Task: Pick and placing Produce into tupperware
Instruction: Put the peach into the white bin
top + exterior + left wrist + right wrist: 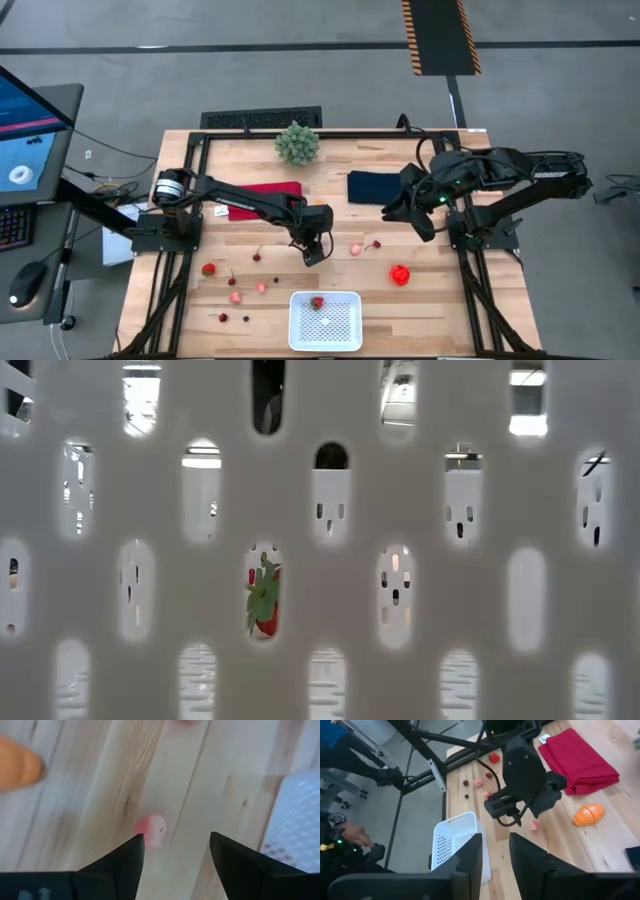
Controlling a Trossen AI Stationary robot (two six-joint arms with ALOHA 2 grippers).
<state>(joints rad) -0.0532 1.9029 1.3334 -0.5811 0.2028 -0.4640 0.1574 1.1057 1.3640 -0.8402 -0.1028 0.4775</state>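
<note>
The white tupperware (pixel 346 332) sits at the table's near edge with one strawberry (pixel 317 302) inside; the low view looks through its slotted wall (pixel 420 480) at that strawberry (pixel 264 600). My left gripper (pixel 313 250) hovers open above the wood, and a pink piece (pixel 150 827) lies on the table just ahead of its fingers, untouched. An orange piece (pixel 17 767) lies off to one side; the left arm hides it in the high view. The red pepper (pixel 400 274) rests right of the tupperware. My right gripper (pixel 418 217) waits open near the navy cloth (pixel 375 187).
A strawberry (pixel 208 268), pink pieces (pixel 235 296) and cherries (pixel 222 317) lie scattered on the table's left half. A pink piece (pixel 356 248) and a cherry (pixel 375 243) lie at the centre. The red cloth (pixel 265 198) and green plant (pixel 297 143) sit farther back.
</note>
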